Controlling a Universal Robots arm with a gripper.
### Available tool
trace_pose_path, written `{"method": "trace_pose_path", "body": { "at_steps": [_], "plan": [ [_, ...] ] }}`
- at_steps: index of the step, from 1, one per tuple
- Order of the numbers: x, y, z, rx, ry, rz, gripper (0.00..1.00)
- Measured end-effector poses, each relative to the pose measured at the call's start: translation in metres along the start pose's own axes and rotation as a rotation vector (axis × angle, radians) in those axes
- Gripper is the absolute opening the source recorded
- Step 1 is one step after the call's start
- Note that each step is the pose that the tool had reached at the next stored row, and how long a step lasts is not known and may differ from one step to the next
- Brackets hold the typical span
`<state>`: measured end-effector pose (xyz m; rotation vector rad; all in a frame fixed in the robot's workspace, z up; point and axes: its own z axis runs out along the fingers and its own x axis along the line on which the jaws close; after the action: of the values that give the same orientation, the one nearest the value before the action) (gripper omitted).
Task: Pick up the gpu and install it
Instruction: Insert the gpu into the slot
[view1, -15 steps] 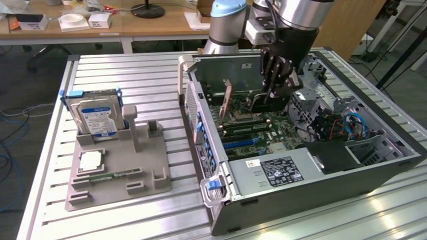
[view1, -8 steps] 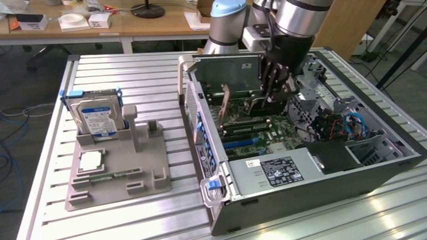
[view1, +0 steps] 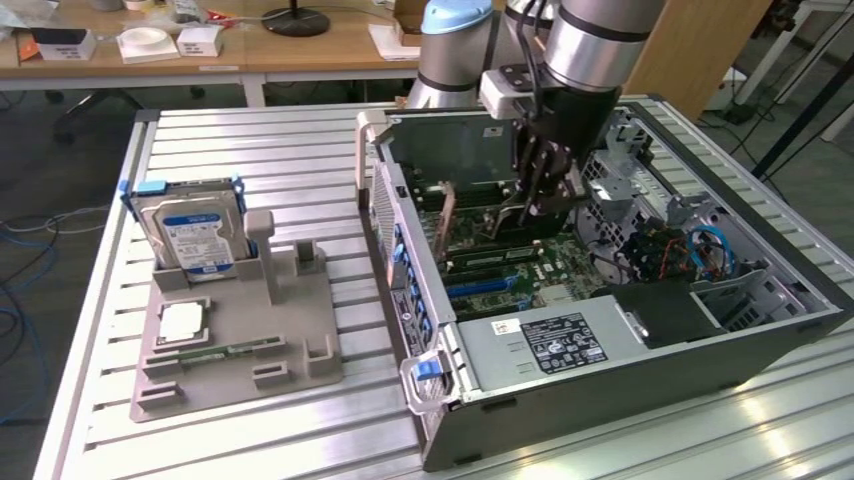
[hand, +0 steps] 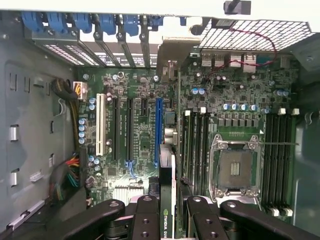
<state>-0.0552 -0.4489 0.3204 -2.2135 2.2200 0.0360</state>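
Note:
The gpu (view1: 497, 215) is a thin dark card held on edge inside the open computer case (view1: 787, 290), above the green motherboard (view1: 534, 265). My gripper (view1: 541, 205) reaches down into the case and is shut on the card. In the wrist view the gpu (hand: 168, 195) shows edge-on between my two black fingers (hand: 147, 217), with my gripper (hand: 170, 220) clamped around it. Its silver bracket (hand: 170, 52) points toward the rear slot openings. The card runs just beside the long blue slot (hand: 159, 130). Whether it sits in a slot I cannot tell.
On the slatted table, a grey holder (view1: 287, 330) carries a hard drive (view1: 198, 235), a processor chip (view1: 183, 320) and a memory stick (view1: 220, 350). In the case are the power supply (view1: 554, 340), the processor socket (hand: 235, 167), memory slots (hand: 277, 155) and cables (hand: 70, 172).

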Motion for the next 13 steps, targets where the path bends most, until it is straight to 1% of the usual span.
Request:
{"method": "trace_pose_path", "body": {
  "at_steps": [7,13],
  "plan": [
    [0.0,0.0001,0.001,0.0004,0.0001,-0.001,0.26],
    [0.001,0.0001,0.0108,0.0004,0.0,-0.001,0.26]
  ]
}}
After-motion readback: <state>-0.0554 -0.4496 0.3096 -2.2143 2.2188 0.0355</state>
